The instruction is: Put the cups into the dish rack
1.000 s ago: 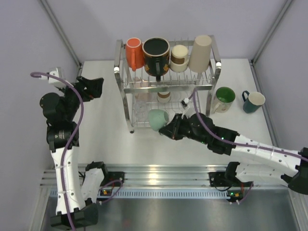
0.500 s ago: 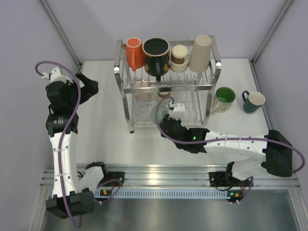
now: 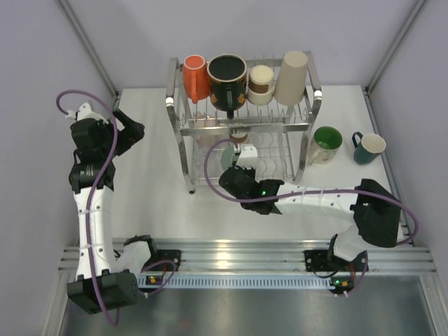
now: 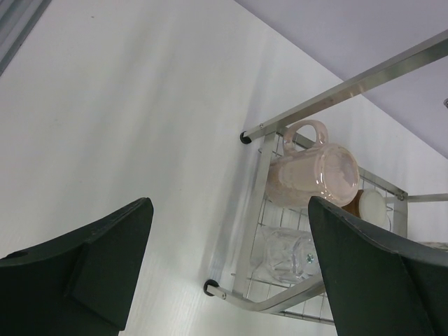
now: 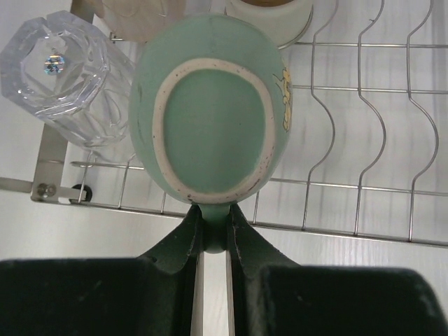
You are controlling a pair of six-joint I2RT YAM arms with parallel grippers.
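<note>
white table [image 3: 154, 189] lying flat under even light | pale grey walls [image 3: 42, 70] closing it in at left, back and right | left strut [image 3: 88, 49] and right strut [image 3: 395, 42] slanting up the back corners | ribbed aluminium rail [image 3: 238, 250] running along the table's near edge | dull grey sheet [image 3: 245, 311] lying nearer than the rail

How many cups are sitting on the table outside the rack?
2: the green mug just right of the dish rack, the teal mug beyond it. More may be hidden.
</note>
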